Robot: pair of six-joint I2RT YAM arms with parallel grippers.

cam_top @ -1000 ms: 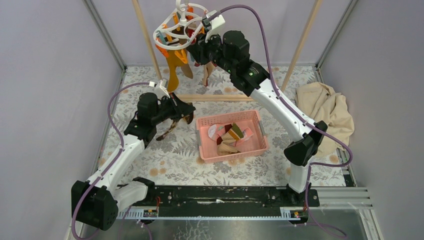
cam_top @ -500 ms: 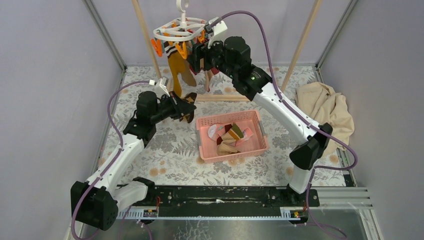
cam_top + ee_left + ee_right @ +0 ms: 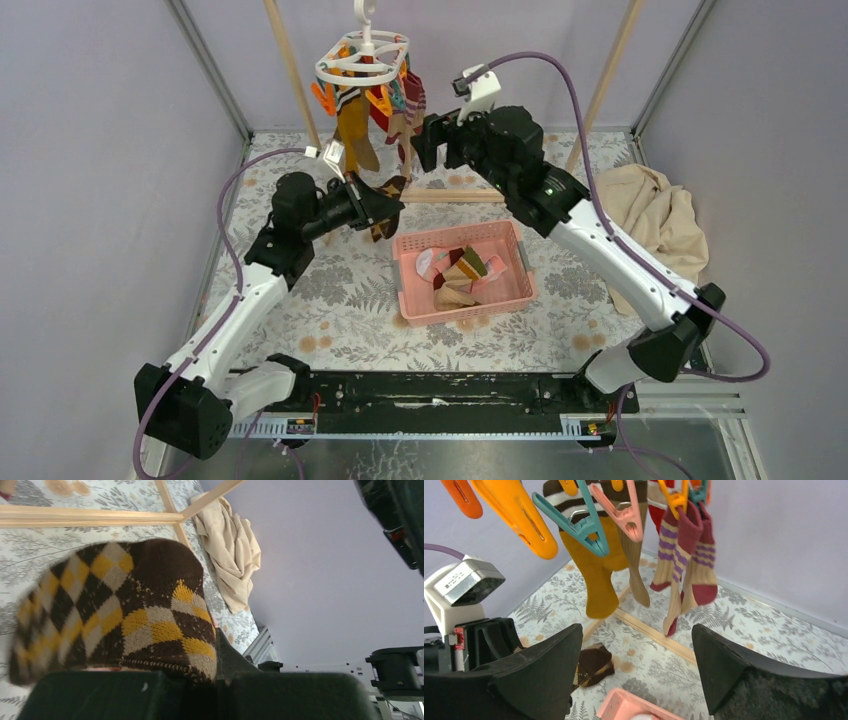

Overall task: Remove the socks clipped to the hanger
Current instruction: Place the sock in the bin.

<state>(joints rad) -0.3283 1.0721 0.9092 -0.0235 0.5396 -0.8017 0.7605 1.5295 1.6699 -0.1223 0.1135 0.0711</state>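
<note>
The white hanger (image 3: 335,75) hangs at the back from the wooden rack, its orange, teal and pink clips still holding socks: a mustard yellow one (image 3: 352,135) (image 3: 596,575), a tan one, and maroon-striped ones (image 3: 405,100) (image 3: 685,545). My right gripper (image 3: 428,140) (image 3: 638,630) is open just right of and below the hanger, with nothing between its fingers. My left gripper (image 3: 385,205) (image 3: 216,672) is shut on a brown and yellow argyle sock (image 3: 125,610) (image 3: 594,665), held above the table left of the pink basket (image 3: 455,233).
The pink basket holds several loose socks. The wooden rack's base bar (image 3: 450,195) (image 3: 659,635) crosses the table under the hanger, with slanted posts (image 3: 285,70) either side. A beige cloth (image 3: 650,220) (image 3: 230,545) lies at the right.
My right gripper opened and drew back to the right, away from the hanger, which swung back to hang level. My left gripper lifted the argyle sock a little higher.
</note>
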